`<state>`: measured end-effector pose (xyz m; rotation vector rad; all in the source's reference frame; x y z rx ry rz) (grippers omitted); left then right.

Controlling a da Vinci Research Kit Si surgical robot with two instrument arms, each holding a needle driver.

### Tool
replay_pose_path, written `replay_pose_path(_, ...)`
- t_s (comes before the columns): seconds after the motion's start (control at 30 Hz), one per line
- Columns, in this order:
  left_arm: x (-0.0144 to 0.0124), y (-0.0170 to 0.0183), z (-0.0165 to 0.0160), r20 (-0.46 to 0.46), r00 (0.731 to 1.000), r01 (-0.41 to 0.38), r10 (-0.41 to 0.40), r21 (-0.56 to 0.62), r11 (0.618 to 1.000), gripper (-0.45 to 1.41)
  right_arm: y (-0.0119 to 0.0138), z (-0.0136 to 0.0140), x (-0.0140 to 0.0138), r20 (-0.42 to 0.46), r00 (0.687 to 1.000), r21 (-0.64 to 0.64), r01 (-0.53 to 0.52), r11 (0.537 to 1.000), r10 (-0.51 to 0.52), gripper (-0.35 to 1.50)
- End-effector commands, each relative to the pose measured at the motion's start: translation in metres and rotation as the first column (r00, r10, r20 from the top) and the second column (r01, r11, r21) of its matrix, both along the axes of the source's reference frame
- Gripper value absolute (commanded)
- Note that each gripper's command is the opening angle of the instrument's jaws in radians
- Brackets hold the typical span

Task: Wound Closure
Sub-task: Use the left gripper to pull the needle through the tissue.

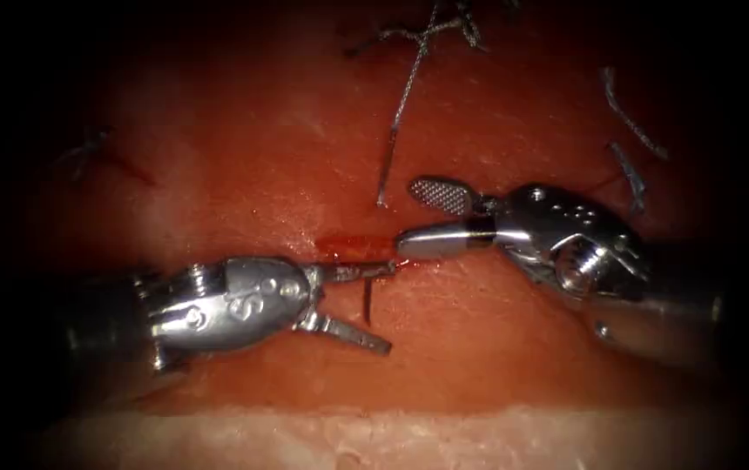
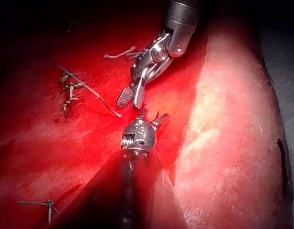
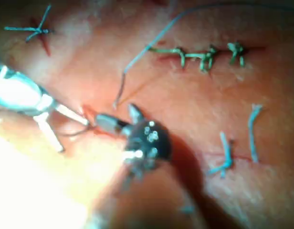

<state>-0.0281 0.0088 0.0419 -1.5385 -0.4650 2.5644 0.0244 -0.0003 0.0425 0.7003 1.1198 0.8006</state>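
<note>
tissue: orange-red on its upper face — pale pinkish-white along the near edge
cut: a short, wet, brighter red slit
red fluid: vivid red over the surface
left tool: shiny silver metal
right tool: silver — one jaw face cross-hatched, a dark band behind the other
thread: grey, twisted; perhaps bluish-green
needle: dark, thin

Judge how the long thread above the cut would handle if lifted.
Likely floppy: the thread lies kinked and slack on the tissue. Probably light, thin as it looks. Left gripper and right gripper gape open, holding nothing; needle's between the left jaws.
</note>
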Motion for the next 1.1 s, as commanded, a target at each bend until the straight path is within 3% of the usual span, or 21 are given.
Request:
replay_pose_path(0.03, -0.0005, 0.0001, 0.0007, 0.001, 1.0, -0.001, 0.001, -0.002, 1.0, 0.17, 0.0, 0.0005, 0.0006, -0.002, 1.0, 0.0, 0.0, 1.0, 0.0, 1.11)
replay_pose_path(0.13, -0.0003, 0.0002, 0.0009, -0.006, 1.0, 0.016, -0.015, 0.034, 0.999, -0.01, 0.0001, 0.0005, 0.0006, -0.001, 1.0, -0.001, -0.003, 1.0, 0.003, 1.1)
replay_pose_path(0.23, 0.0002, 0.0003, 0.0009, -0.024, 0.999, 0.051, -0.049, 0.112, 0.992, -0.45, 0.0001, 0.0004, 0.0005, 0.0, 1.0, -0.001, -0.005, 1.0, 0.005, 1.06)
replay_pose_path(0.37, 0.0007, 0.0, -0.0001, -0.068, 0.991, 0.125, -0.112, 0.243, 0.962, -0.45, 0.0002, 0.0003, 0.0002, 0.013, 1.0, -0.012, 0.001, 1.0, -0.001, 1.03)
replay_pose_path(0.53, 0.0002, -0.0004, -0.0022, -0.061, 0.988, 0.155, -0.142, 0.366, 0.918, -0.45, 0.0001, 0.0002, 0.0, 0.019, 1.0, -0.017, 0.01, 1.0, -0.009, 1.03)
replay_pose_path(0.63, -0.0006, -0.0007, -0.0059, -0.001, 0.989, 0.127, -0.151, 0.541, 0.831, -0.45, 0.0, 0.0002, 0.0, 0.019, 1.0, -0.018, 0.01, 1.0, -0.01, 1.03)
replay_pose_path(0.73, -0.0008, -0.001, -0.0078, 0.008, 0.99, 0.106, -0.14, 0.61, 0.785, -0.45, -0.0001, 0.0003, 0.0, 0.021, 1.0, -0.024, 0.014, 1.0, -0.013, 1.03)
replay_pose_path(1.0, 0.0, -0.0021, -0.0105, 0.049, 0.997, 0.016, -0.062, 0.646, 0.763, -0.45, -0.0005, 0.0, -0.0002, 0.019, 1.0, -0.024, 0.017, 1.0, -0.016, 1.03)
replay_pose_path(1.07, 0.0004, -0.0017, -0.011, 0.041, 0.997, 0.027, -0.071, 0.648, 0.761, -0.45, -0.0005, -0.0003, -0.0004, 0.02, 1.0, -0.006, 0.013, 1.0, -0.013, 1.03)
replay_pose_path(1.1, 0.0007, -0.0012, -0.0115, 0.03, 0.997, 0.04, -0.074, 0.617, 0.786, -0.45, -0.0004, -0.0005, -0.0006, 0.021, 1.0, 0.013, 0.009, 1.0, -0.009, 1.03)
